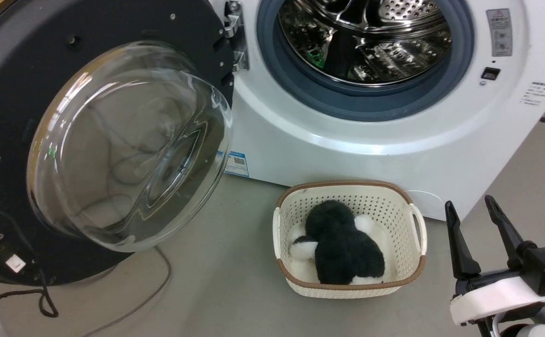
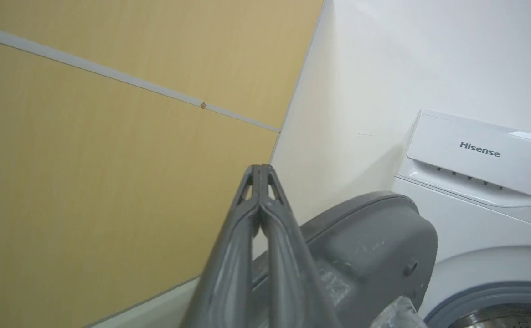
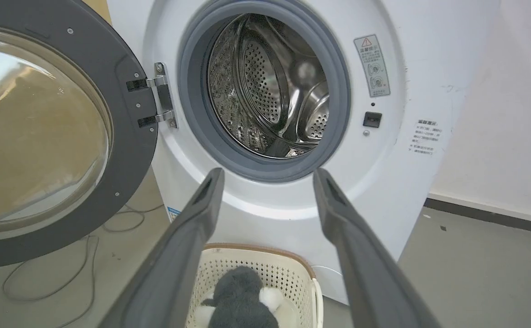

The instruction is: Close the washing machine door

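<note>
The washing machine door (image 1: 127, 140) stands swung wide open at the left, its glass bowl bulging toward me, hung on a metal hinge (image 1: 235, 32). The white washing machine (image 1: 328, 140) shows its steel drum (image 1: 366, 37) inside the grey gasket. My left gripper (image 2: 258, 168) is shut with nothing in it, its fingers crossing the door's outer rim (image 2: 370, 237) on the wall side; I cannot tell whether they touch it. My right gripper (image 1: 468, 202) hangs open at the lower right, apart from the machine. In the right wrist view it (image 3: 269, 173) faces the drum opening, with the door (image 3: 42, 136) to its left.
A cream perforated basket (image 1: 347, 187) holding a black-and-white plush toy (image 1: 342, 243) sits on the floor before the machine, left of my right gripper. A grey cable (image 1: 150, 290) trails on the floor under the door. A yellow wall (image 2: 87, 159) stands behind the door.
</note>
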